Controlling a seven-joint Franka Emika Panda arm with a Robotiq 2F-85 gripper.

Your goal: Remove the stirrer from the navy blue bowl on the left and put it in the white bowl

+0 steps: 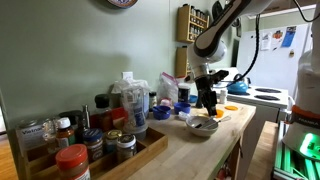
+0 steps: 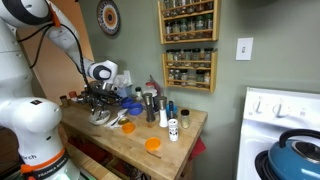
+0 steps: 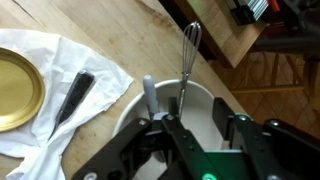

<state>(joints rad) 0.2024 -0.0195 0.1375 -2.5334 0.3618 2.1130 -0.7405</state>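
Observation:
In the wrist view the white bowl (image 3: 205, 95) lies right under my gripper (image 3: 197, 115). The stirrer (image 3: 188, 60), a metal whisk, leans in the bowl with its wire head past the far rim. Its handle runs down beside one finger, and the other finger stands well apart, so the gripper is open. A grey-handled utensil (image 3: 149, 92) also stands in the bowl. In both exterior views the gripper (image 1: 207, 100) (image 2: 100, 100) hangs just over the white bowl (image 1: 202, 126) (image 2: 103, 119). The navy blue bowl (image 2: 130, 107) (image 1: 183, 107) sits just beyond it.
A white cloth (image 3: 85, 60) with a gold lid (image 3: 15, 90) and a dark utensil (image 3: 75, 92) lies beside the bowl. Jars and bottles crowd a wooden tray (image 1: 110, 160). A flat orange dish (image 2: 152, 144) sits near the counter edge, with a stove (image 2: 285, 120) beyond.

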